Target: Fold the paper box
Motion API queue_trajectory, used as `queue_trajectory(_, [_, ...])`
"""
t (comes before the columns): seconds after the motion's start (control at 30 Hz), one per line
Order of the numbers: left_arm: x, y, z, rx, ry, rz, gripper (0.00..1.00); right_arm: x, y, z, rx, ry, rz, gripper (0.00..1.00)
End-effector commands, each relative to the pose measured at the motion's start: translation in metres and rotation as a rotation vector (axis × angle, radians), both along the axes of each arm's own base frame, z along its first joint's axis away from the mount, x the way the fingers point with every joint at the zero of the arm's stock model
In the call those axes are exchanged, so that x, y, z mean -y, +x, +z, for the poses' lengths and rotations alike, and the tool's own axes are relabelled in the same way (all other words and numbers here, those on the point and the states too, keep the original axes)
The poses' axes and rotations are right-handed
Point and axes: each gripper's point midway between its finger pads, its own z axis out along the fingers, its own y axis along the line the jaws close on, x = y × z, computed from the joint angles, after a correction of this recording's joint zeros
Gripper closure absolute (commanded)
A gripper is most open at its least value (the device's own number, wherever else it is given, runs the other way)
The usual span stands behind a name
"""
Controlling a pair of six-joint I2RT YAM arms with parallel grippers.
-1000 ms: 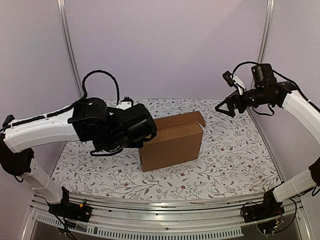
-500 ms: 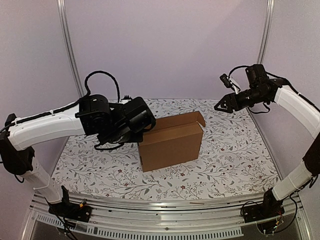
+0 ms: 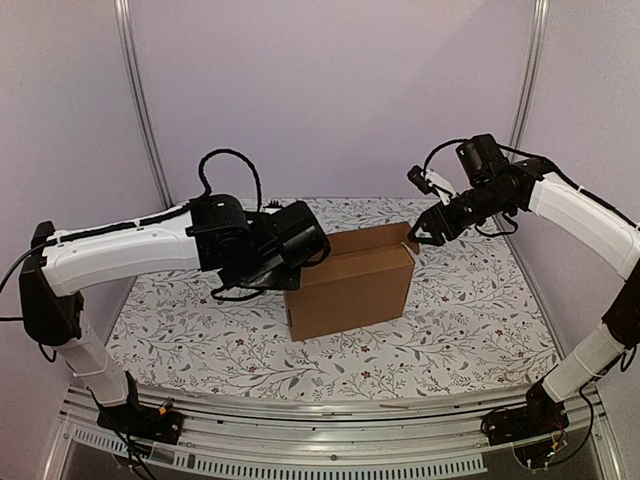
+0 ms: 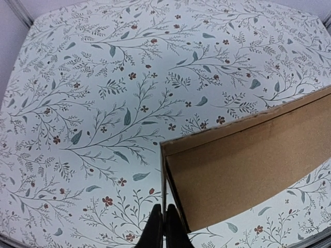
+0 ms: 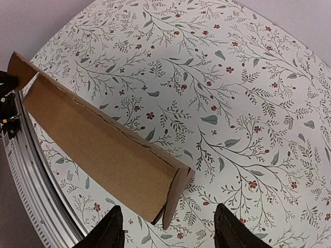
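Left tool (image 4: 163,228) is pressed together at the left end of the paper box (image 3: 350,285). Right tool (image 5: 169,230) is spread just above the box's right end. The box stands upright on the floral surface (image 3: 460,320).

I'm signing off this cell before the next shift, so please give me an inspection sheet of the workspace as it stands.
Surface: floral-print table cover, flat, no damage seen.
Job's things: plain brown corrugated cardboard box, upright mid-table, one flap raised at its far right corner.
Clutter: nothing seen.
Grippers: left gripper shut, seemingly pinching the box's left end wall; right gripper open, straddling the box's right end, no contact seen.
Cables: black cable looped over the left arm; another at the right wrist.
Surroundings: lilac walls, metal posts, aluminium rail along the near edge.
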Motion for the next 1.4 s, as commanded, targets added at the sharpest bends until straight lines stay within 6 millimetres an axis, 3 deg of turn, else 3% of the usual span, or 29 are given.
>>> queue_trajectory(0.0, [-0.002,0.013,0.013,0.039,0.023,0.011,0.99,-0.004,0.001,0.003,0.031,-0.052,-0.021,0.42])
queue_trajectory(0.17, [-0.001,0.023,0.019,0.065,0.050,0.013,1.00,0.000,0.004,0.002,0.027,-0.069,-0.078,0.42])
queue_trajectory(0.43, [0.002,0.043,0.021,0.086,0.077,0.021,1.00,0.019,0.009,0.015,0.076,-0.093,-0.199,0.36])
queue_trajectory(0.63, [0.004,0.055,0.018,0.089,0.066,0.030,1.00,0.025,0.008,0.027,0.101,-0.080,-0.241,0.38])
queue_trajectory(0.97, [0.011,0.068,0.020,0.089,0.047,0.021,1.00,0.024,0.023,0.004,0.028,-0.103,-0.309,0.43])
queue_trajectory(1.37, [0.011,0.076,0.016,0.078,0.052,0.021,1.00,0.018,0.009,0.007,-0.008,-0.067,-0.267,0.47])
